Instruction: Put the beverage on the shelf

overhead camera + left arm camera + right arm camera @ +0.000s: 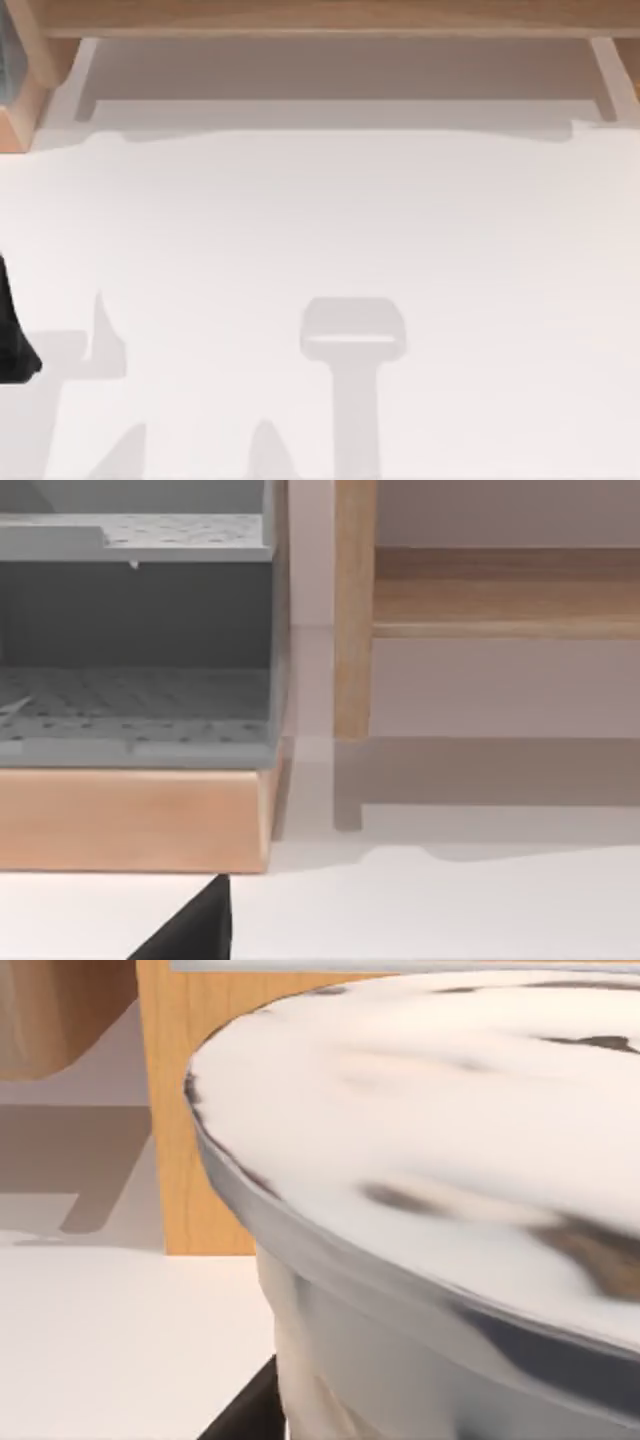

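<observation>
Filling most of the right wrist view, the beverage point(450, 1210) is a pale, silvery can-like container with a broad rim, very close to the camera. A dark sliver of the right arm's fingers point(245, 1415) shows beside its base; whether they pinch it I cannot tell. Beyond it stand a tan upright and white worktop point(100, 1340).

From above, the worktop point(330, 230) is bare white with grey arm shadows at 6 o'clock. A dark part of the left arm point(12, 340) sits at the 9 o'clock edge. A dark finger tip point(195, 930) of the left arm shows in the left wrist view; whether those fingers are spread or pressed together I cannot tell.

Farthest off, the shelf point(330, 18) spans the 12 o'clock edge, its long board on uprights. The left wrist view shows a shelf upright point(352, 610), and just beside it a grey rack point(140, 630) on a tan base.
</observation>
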